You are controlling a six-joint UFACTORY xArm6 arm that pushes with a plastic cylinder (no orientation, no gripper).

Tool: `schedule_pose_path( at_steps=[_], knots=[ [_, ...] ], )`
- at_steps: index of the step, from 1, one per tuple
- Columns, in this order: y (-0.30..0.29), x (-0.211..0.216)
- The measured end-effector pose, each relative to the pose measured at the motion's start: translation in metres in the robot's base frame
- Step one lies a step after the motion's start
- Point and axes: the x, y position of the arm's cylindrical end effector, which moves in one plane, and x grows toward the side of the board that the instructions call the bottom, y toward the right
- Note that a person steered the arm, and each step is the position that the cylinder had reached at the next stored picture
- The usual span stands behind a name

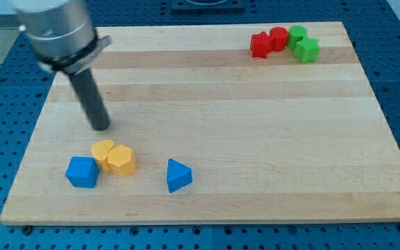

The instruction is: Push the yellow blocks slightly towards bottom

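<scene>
Two yellow blocks sit together at the view's lower left: a yellow heart-shaped block (121, 161) and a yellow hexagonal block touching its right side. My tip (101, 127) is on the board just above the yellow blocks, a short gap from the left one. The dark rod rises up and to the left to the arm's grey end (55, 28).
A blue cube (82, 171) touches the yellow blocks' left. A blue triangular block (178, 175) lies to their right. At the view's top right are a red star-like block (260, 44), a red cylinder (278, 37), a green cylinder (296, 35) and a green star-like block (307, 50). The wooden board (242, 125) sits on a blue table.
</scene>
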Motion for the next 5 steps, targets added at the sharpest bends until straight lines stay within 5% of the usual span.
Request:
schedule_pose_path(
  at_steps=[3, 4, 5],
  knots=[
    [0.057, 0.054],
    [0.04, 0.013],
    [-0.045, -0.002]
  ],
)
